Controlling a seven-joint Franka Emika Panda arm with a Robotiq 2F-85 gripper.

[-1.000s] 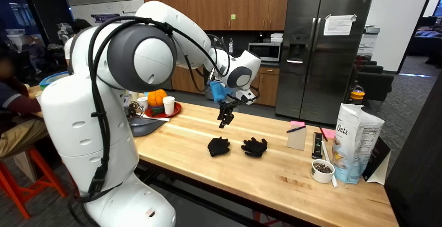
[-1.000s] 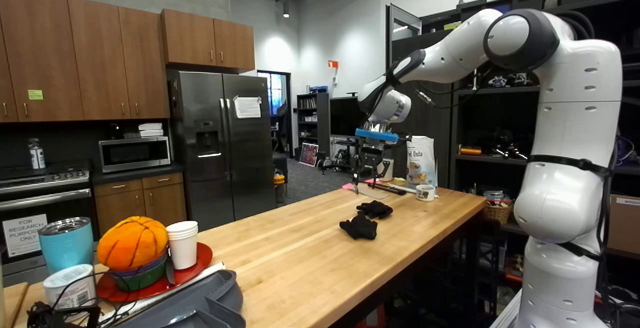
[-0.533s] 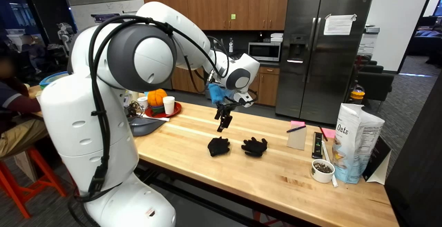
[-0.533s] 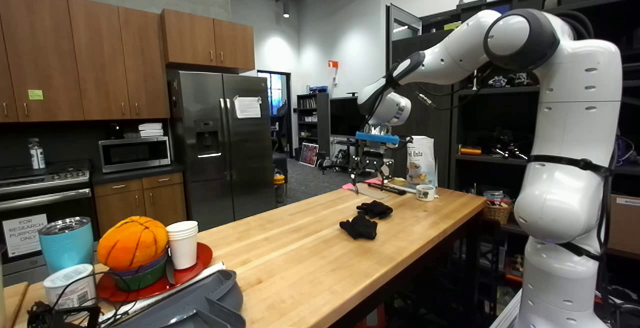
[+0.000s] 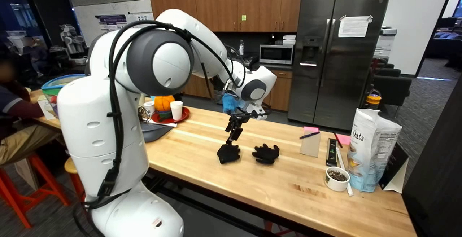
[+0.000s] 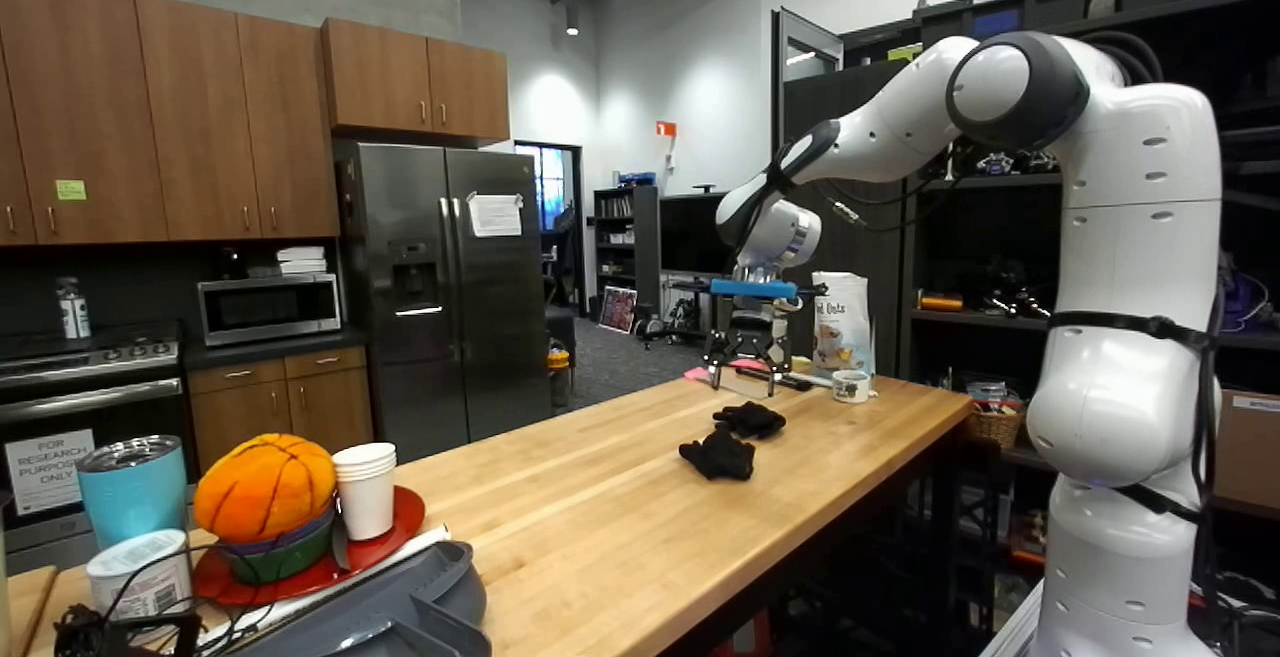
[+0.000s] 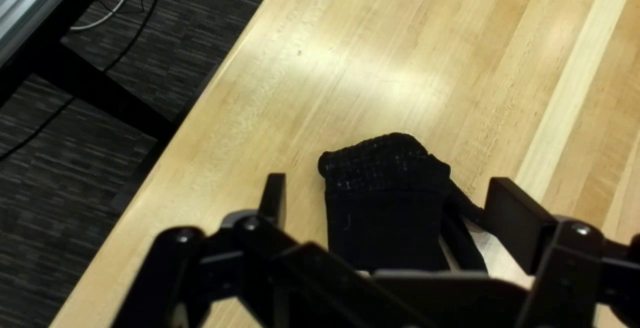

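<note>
The black two-fingered pincer (image 7: 392, 202) is spread wide, with its fingers standing apart at the lower left and lower right of the wrist view; seen between them, at the lower centre of the frame, a black knitted fabric glove (image 7: 385, 218) lies on the pale striped wooden worktop (image 7: 375, 43), its cuff toward the top; whether a fingertip touches it I cannot tell; in an exterior view the pincer points down at the centre of the frame, its tips showing at the upper edge of this glove; a second black fabric glove (image 5: 266, 154) lies beside it, to the right, fingers splayed; near the right edge stand a tall white-and-blue oats bag (image 5: 371, 154) and a small round white tub (image 5: 335, 185) of dark bits; in an exterior view, at lower left, a stack of white paper cups (image 6: 365, 497) stands on a round red plate (image 6: 407, 517).
</note>
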